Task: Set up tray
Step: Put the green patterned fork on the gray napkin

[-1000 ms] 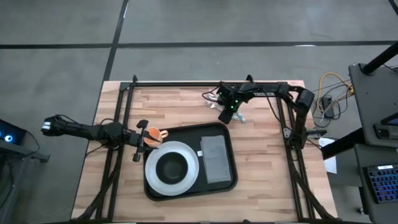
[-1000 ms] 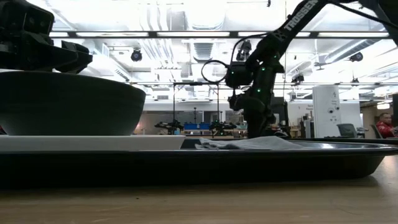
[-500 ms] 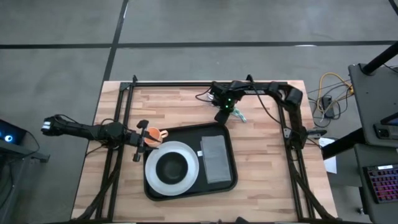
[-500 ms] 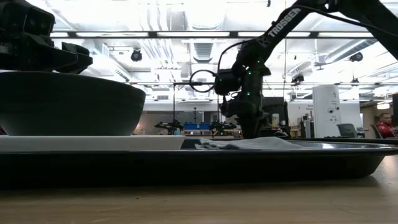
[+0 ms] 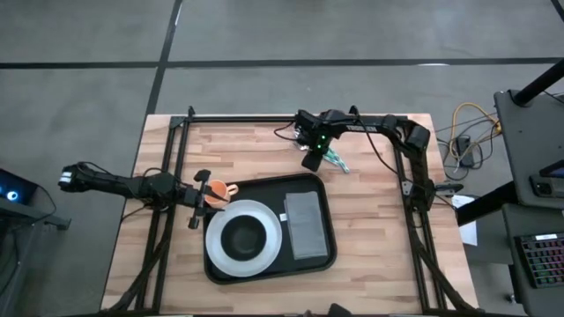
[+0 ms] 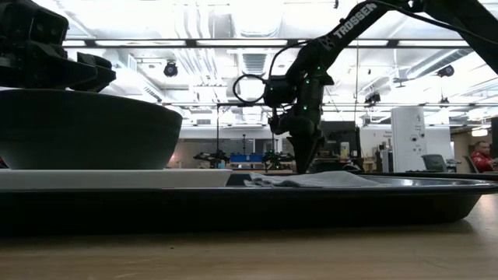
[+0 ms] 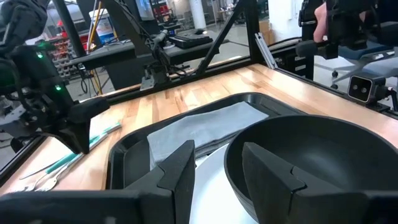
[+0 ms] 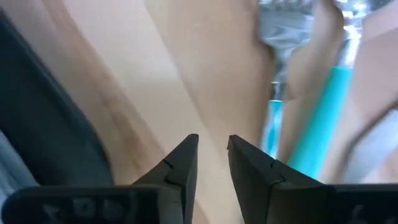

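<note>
The black tray point(image 5: 269, 192) lies at the table's middle. It holds a white plate point(image 5: 270, 236) with a black bowl point(image 5: 243, 236) on it, and a grey napkin point(image 5: 304, 224) to the right of them. Teal-handled cutlery point(image 5: 335, 161) lies on the wood beyond the tray's far right corner. My right gripper point(image 5: 310, 164) hangs just left of that cutlery point(image 8: 323, 124), pointing down, its fingers point(image 8: 180, 165) slightly open over bare wood. My left gripper point(image 5: 208, 197) hovers open at the tray's far left corner, facing the bowl point(image 7: 311, 155). An orange round thing point(image 5: 217, 193) shows there.
Black frame rails point(image 5: 264, 119) run along the table's far edge and down both sides. Bare wood lies to the right of the tray and along the near edge. Beyond the table, the low view shows a workshop with a seated person point(image 6: 482, 155) far off.
My right gripper has moved a little toward the table's left edge, staying just beyond the tray's far rim and beside the cutlery. The tray, plate, bowl and napkin have stayed put.
</note>
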Controlling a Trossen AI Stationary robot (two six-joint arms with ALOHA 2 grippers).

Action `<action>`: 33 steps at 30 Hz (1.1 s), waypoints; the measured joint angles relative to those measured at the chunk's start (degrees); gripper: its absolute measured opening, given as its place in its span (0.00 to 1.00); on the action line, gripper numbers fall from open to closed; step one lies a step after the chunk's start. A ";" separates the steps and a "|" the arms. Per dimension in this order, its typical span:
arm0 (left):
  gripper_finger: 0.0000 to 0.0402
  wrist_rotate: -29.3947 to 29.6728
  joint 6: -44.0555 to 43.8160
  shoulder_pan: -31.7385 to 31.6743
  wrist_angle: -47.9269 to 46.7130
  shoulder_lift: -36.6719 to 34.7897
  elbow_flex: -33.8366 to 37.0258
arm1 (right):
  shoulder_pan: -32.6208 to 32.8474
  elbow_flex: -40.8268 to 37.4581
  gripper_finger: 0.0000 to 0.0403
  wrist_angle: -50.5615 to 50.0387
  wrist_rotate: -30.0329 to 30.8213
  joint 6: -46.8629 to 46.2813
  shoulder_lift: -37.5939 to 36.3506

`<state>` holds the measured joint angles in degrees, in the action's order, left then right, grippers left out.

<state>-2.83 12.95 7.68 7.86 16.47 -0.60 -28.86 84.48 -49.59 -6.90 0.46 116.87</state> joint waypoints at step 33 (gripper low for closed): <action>0.29 0.00 0.00 0.00 0.00 0.00 0.00 | -3.11 0.14 0.32 -3.12 1.51 2.50 0.14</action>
<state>-2.83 12.95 7.68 7.86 16.47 -0.60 -31.97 84.62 -52.71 -5.39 2.96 117.01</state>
